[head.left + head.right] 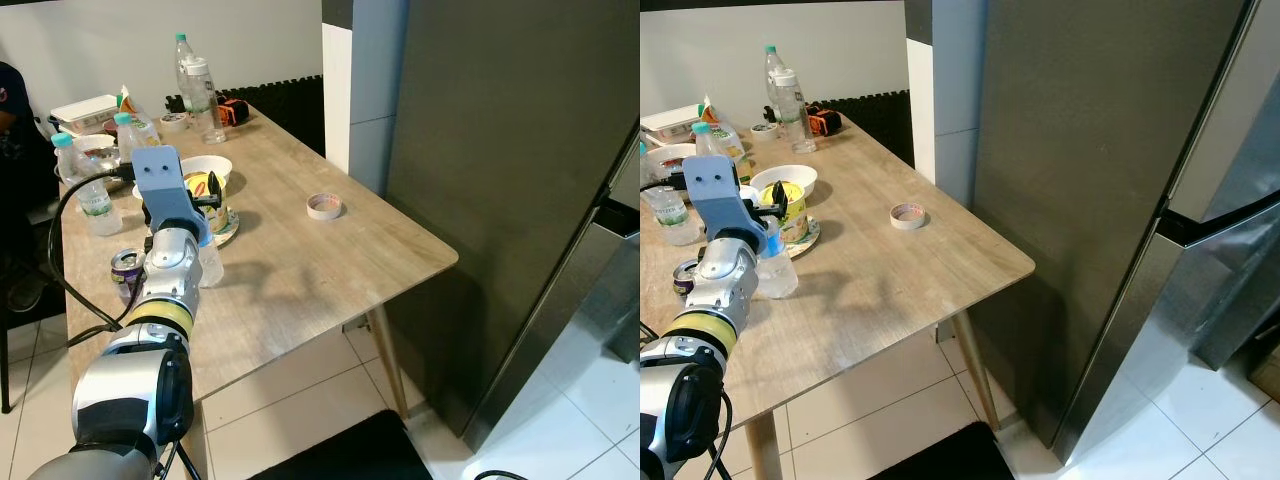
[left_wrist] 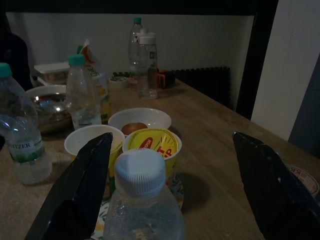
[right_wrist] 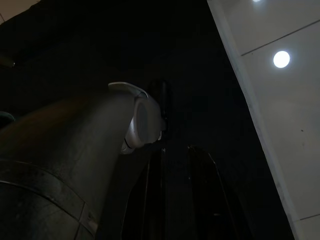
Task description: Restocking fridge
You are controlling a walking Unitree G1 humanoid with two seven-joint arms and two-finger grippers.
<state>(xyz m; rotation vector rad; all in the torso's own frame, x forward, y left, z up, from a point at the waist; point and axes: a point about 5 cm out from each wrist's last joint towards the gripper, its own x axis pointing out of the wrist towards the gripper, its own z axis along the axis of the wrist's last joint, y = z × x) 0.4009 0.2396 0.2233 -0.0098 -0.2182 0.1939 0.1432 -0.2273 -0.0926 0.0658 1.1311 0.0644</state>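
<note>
I've got my left hand (image 2: 165, 200) spread wide, one finger either side of the clear water bottle (image 2: 142, 200) standing on the desk (image 1: 300, 270), not yet closed on it. Just behind the bottle sit the yellow cup (image 2: 152, 145) and the white bowl (image 2: 140, 120). Fridge (image 1: 1090, 200) is off to my right, door shut, so nothing looks stocked; the grab, the carry and the door are all ahead, I reckon. Right hand hangs idle in the dark, can't tell its fingers

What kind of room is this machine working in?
Probably a home kitchen or dining corner: a light wooden table crowded with clear plastic water bottles and white bowls, beside a tall dark grey fridge, on white floor tiles.
</note>
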